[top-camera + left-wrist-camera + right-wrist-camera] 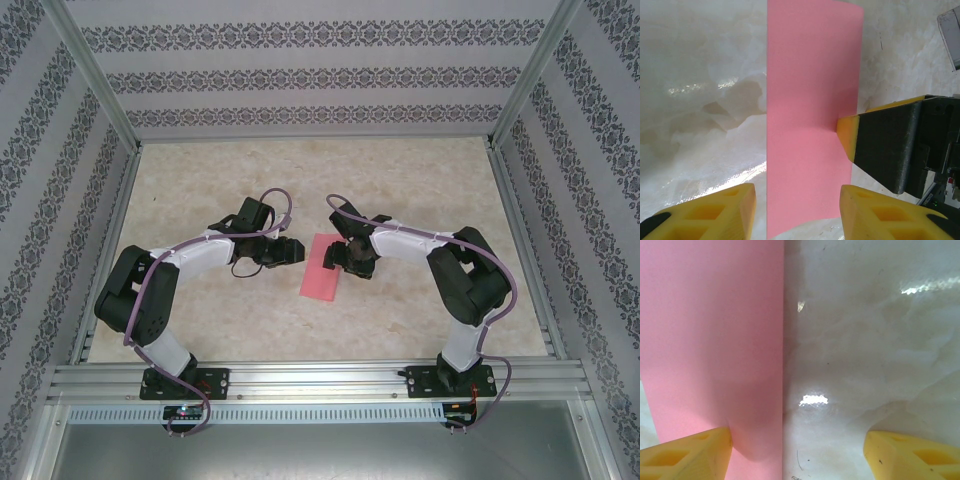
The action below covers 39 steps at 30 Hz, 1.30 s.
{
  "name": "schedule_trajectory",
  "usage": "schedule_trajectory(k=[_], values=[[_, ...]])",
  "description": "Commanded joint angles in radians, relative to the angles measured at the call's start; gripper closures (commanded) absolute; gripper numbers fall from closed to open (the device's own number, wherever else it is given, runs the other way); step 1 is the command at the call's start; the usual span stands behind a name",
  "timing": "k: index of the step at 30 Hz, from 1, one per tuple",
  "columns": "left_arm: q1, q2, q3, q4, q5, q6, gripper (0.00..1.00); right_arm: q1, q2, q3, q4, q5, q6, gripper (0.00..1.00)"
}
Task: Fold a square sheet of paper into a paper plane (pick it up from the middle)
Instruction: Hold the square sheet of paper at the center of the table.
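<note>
The pink sheet of paper (321, 266) lies flat on the table as a narrow rectangle, longer than it is wide. My left gripper (291, 251) is at its left side, open; in the left wrist view its yellow fingers (715, 216) straddle the near end of the paper (810, 125) without pinching it. My right gripper (341, 258) is open at the paper's right edge. One of its yellow fingertips (847, 137) rests on that edge. In the right wrist view the paper (715, 340) fills the left side, dented beside the left finger (690, 456). A paper plane is out of view.
The marble-patterned table top (320, 180) is bounded by patterned walls and an aluminium frame (320, 378) at the near edge, where both arm bases sit. Bare table (870, 350) lies to the right of the paper.
</note>
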Motion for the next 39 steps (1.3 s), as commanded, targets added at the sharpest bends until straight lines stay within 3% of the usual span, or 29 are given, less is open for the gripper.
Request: schedule_trajectory(k=[1, 24, 29, 36, 39], values=[[-0.009, 0.018, 0.029, -0.016, 0.014, 0.014, 0.51, -0.009, 0.098, -0.032, 0.035, 0.016, -0.016, 0.27], [-0.01, 0.001, 0.033, -0.009, -0.003, -0.007, 0.55, -0.007, 0.113, -0.025, -0.001, 0.041, -0.017, 0.28], [-0.02, 0.043, 0.063, -0.011, 0.023, -0.017, 0.65, -0.006, 0.117, -0.018, -0.011, 0.046, -0.02, 0.28], [-0.073, 0.147, 0.151, -0.047, 0.022, -0.032, 1.0, -0.006, 0.117, -0.024, -0.009, 0.048, -0.016, 0.28], [-0.092, 0.185, 0.181, -0.058, 0.014, -0.042, 1.0, -0.005, 0.119, -0.025, -0.008, 0.047, -0.016, 0.28]])
